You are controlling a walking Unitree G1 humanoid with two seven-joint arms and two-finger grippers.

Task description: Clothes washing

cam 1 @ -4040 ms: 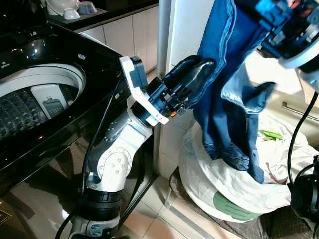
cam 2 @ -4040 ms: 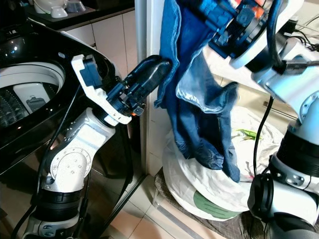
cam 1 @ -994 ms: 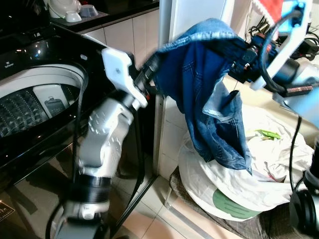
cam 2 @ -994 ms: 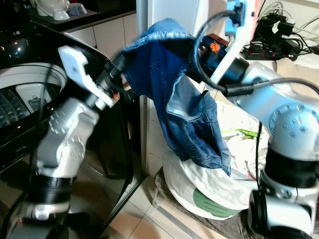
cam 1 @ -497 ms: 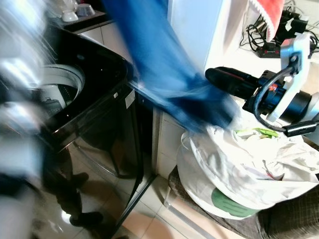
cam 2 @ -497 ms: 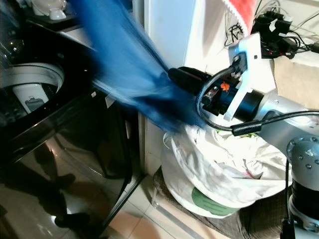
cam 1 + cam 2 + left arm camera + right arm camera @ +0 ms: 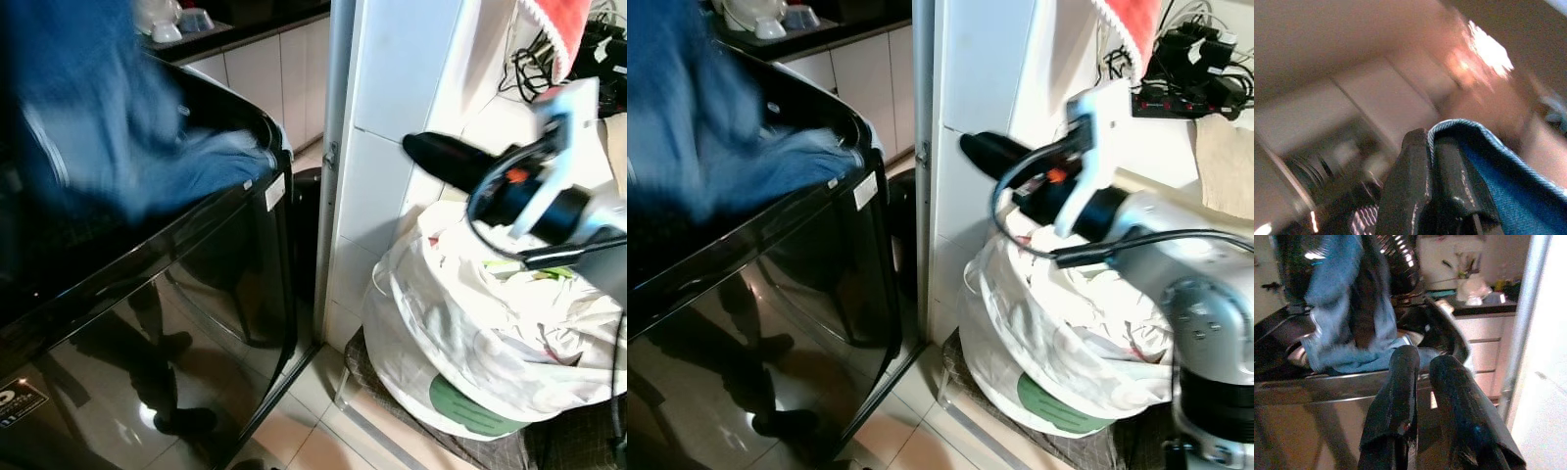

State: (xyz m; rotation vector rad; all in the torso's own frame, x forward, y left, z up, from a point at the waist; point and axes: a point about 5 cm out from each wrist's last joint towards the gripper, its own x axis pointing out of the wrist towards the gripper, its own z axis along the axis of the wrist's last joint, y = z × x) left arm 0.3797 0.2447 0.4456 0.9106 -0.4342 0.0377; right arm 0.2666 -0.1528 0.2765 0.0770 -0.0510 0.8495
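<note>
Take the black washing machine [image 7: 196, 255] as your landmark. Your blue jeans [image 7: 108, 127] are blurred in both eye views and hang over the top of the machine, with a fold lying across its front rim near the corner closest to the white wall. In the right wrist view the jeans [image 7: 1337, 308] drape down over the machine's open top, and the raised black lid shows behind them.

Your left hand [image 7: 1437, 181] has its two black fingers pressed together on a hemmed edge of the jeans, with the blue cloth running out from between them; the wrist picture is blurred, but the grip itself reads clearly.

Your right hand [image 7: 431, 152] is away from the machine, on the far side of the white wall corner, above the white laundry bag [image 7: 470, 343]. Its fingers [image 7: 1400, 382] point toward the machine, lie close side by side with a narrow gap between them, and hold nothing.

The white laundry bag sits on a low stool beside the machine, against the wall, bulging with pale cloth and marked with a green patch low on its front. A red cloth [image 7: 558, 29] with a white trim hangs above the bag. Behind the machine, bowls [image 7: 774, 20] stand on a dark counter [image 7: 838, 29]
</note>
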